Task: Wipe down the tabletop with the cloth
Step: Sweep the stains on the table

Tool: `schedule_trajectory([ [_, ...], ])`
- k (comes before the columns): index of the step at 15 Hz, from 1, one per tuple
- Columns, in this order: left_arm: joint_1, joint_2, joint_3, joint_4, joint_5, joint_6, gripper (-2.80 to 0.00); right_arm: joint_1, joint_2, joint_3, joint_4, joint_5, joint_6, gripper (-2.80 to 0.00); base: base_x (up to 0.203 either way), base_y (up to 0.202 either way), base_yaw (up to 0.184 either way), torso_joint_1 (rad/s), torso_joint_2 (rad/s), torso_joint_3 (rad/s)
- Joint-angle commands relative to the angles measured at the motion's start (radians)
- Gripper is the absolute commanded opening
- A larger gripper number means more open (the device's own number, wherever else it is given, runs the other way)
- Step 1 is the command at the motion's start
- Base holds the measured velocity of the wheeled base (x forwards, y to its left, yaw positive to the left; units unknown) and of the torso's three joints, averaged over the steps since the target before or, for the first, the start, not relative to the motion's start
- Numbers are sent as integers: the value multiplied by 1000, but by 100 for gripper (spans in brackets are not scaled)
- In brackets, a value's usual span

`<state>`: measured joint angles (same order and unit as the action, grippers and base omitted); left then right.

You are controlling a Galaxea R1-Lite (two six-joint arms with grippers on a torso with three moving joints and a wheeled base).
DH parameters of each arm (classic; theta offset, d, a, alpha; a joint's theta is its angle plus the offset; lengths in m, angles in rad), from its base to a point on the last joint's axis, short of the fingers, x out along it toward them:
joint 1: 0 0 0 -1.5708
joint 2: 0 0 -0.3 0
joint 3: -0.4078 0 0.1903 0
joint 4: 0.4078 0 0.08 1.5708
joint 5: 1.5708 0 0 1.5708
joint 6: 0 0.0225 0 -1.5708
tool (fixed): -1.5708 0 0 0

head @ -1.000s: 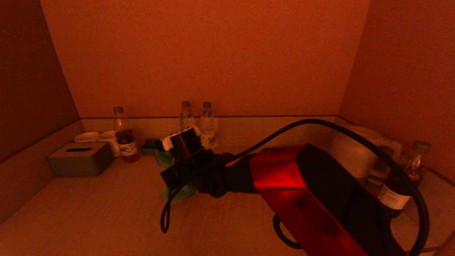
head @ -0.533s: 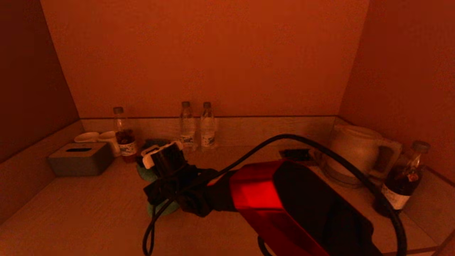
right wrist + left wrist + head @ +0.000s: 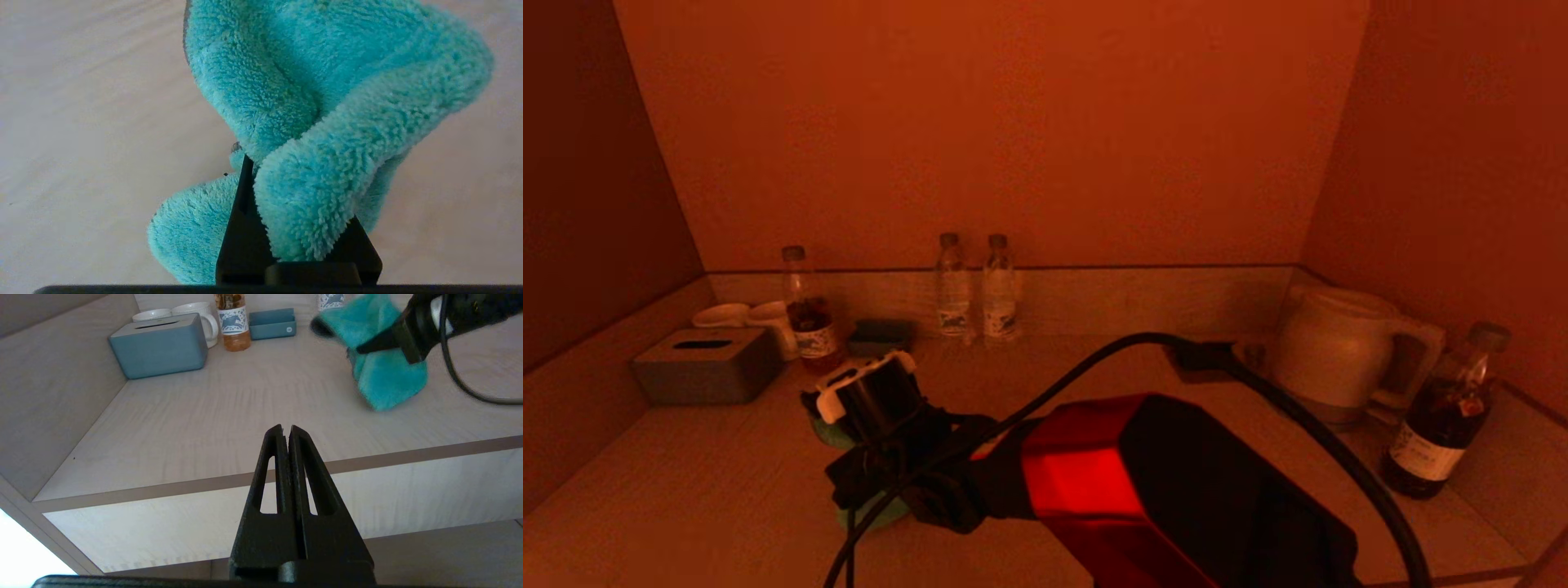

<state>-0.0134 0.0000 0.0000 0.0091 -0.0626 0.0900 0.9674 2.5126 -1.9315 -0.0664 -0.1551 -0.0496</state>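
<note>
Lowering cloth (image 3: 327, 122) toward tabletop (image 3: 727, 490), right claw (image 3: 367, 349) clamped.

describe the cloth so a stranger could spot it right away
Above the pale wood tabletop, look near the middle, right of the grey tissue box. The cloth is bunched in the right pincer; it is the only fuzzy turquoise-green thing there.

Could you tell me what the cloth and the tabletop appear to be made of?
Cloth: soft teal microfibre, judging by its dense fuzzy pile. Tabletop: pale wood or wood-look laminate with a matt finish and fine grain lines; which of the two I cannot tell.
</note>
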Motion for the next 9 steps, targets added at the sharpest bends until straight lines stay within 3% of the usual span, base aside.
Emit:
schedule_trajectory([
  [1, 0, 0, 0, 0, 0, 1, -280, 11, 25, 0, -3, 0, -2, -280, 0, 0, 0, 0, 0, 0],
  [9, 0, 0, 0, 0, 0, 1, -280, -17, 65, 2, -5, -5, -3, -280, 0, 0, 0, 0, 0, 0],
])
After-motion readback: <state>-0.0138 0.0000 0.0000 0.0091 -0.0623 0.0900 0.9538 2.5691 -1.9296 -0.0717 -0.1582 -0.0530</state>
